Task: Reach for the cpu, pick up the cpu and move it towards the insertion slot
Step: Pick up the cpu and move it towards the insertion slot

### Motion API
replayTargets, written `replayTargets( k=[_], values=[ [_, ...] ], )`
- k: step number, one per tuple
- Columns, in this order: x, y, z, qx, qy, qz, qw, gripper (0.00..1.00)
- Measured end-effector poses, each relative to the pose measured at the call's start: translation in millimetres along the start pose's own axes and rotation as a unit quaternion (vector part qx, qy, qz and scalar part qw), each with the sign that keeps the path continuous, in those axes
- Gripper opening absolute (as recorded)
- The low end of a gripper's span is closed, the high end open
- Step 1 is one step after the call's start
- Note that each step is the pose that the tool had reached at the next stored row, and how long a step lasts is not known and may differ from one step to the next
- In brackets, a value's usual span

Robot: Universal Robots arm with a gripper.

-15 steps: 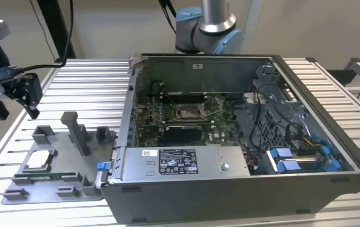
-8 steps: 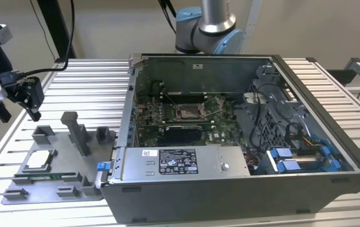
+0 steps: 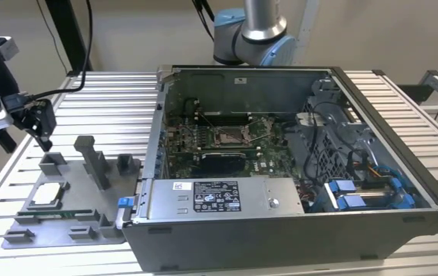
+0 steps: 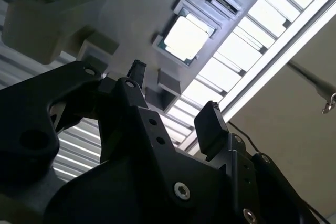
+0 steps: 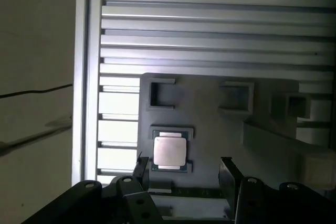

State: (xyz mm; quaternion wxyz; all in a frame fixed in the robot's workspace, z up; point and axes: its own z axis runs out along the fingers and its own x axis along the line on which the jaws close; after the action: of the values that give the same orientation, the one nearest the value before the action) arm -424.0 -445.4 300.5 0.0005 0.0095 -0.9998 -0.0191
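Poised over the cpu [image 5: 169, 150].
Hovers with gripper [image 5: 182, 165] spread and empty, above the grey tray [image 5: 210, 119] on slatted table [image 5: 210, 24].

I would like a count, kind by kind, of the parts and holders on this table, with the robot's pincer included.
cpu: 1
green memory stick: 1
grey holder plate: 1
open computer case: 1
insertion slot: 1
pincer: 1, open
Total: 6

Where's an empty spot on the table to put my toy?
Bare slats lie beyond the grey tray, between the gripper and the computer case. The tray is crowded with posts and the cpu.
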Motion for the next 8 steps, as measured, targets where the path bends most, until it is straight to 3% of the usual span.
replayTargets(
  k=[8],
  values=[
    [0.0,-0.4,9.1,0.0,0.0001,0.0,1.0,1.0]
  ],
)
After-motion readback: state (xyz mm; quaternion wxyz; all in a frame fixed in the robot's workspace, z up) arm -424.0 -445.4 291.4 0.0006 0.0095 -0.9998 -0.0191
